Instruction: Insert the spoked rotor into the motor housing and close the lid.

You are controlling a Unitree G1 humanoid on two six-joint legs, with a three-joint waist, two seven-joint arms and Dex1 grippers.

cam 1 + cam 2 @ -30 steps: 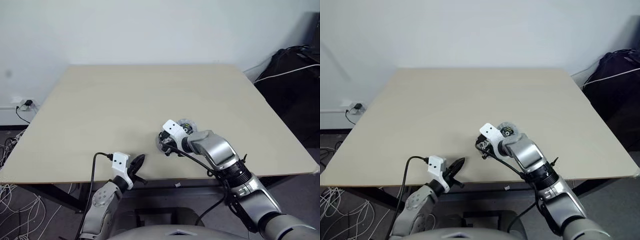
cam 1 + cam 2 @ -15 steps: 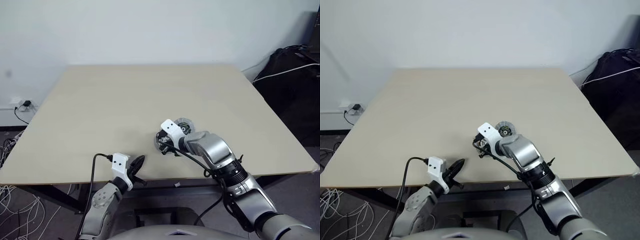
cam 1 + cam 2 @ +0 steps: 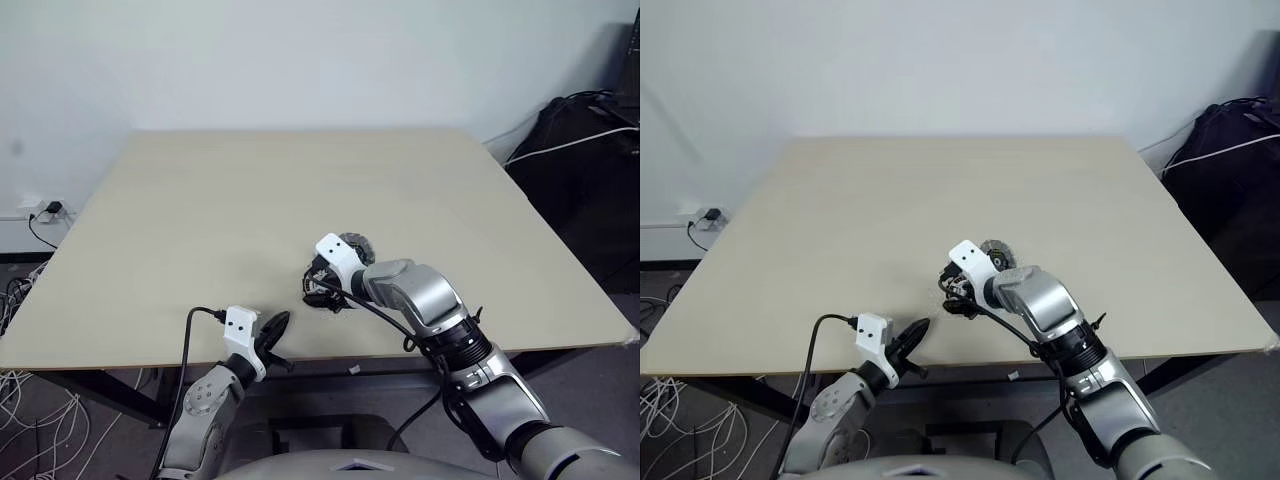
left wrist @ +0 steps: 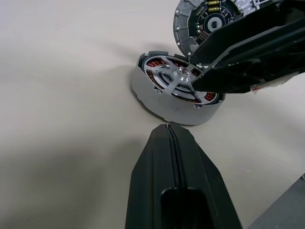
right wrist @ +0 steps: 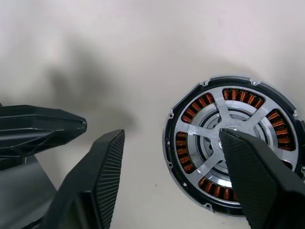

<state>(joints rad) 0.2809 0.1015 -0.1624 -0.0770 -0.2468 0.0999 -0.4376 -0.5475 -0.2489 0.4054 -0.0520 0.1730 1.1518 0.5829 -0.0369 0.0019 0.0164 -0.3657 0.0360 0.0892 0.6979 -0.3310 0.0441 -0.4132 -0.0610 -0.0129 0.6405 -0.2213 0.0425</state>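
The left gripper (image 3: 275, 327) sits at the near edge of the pale beige wooden desk (image 3: 200, 220), its two black fingers (image 4: 174, 162) pressed together with no gap, holding nothing and pointing toward the parts ahead of it and to its right.

Just past its tip, lying flat on the desk, is the motor housing (image 4: 157, 102), a low round silver-grey shell with a ring of copper-brown windings showing inside. The spoked rotor (image 5: 224, 143), a flat wheel with silver spokes and a silver hub, sits in the housing over the windings, which show between its spokes.

The right gripper (image 5: 167, 157) hangs over this assembly, angled down, with its fingers spread well apart and nothing between them. In the right wrist view one finger (image 5: 255, 176) crosses in front of the rotor's hub, while the other (image 5: 102, 167) is over bare desk beside the housing; whether the first touches the rotor cannot be told.

Just beyond the right gripper, on its far side from the left gripper, the lid (image 4: 202, 21), a silver-grey round ribbed disc with a dark centre, stands tilted up on its edge, close behind the housing.
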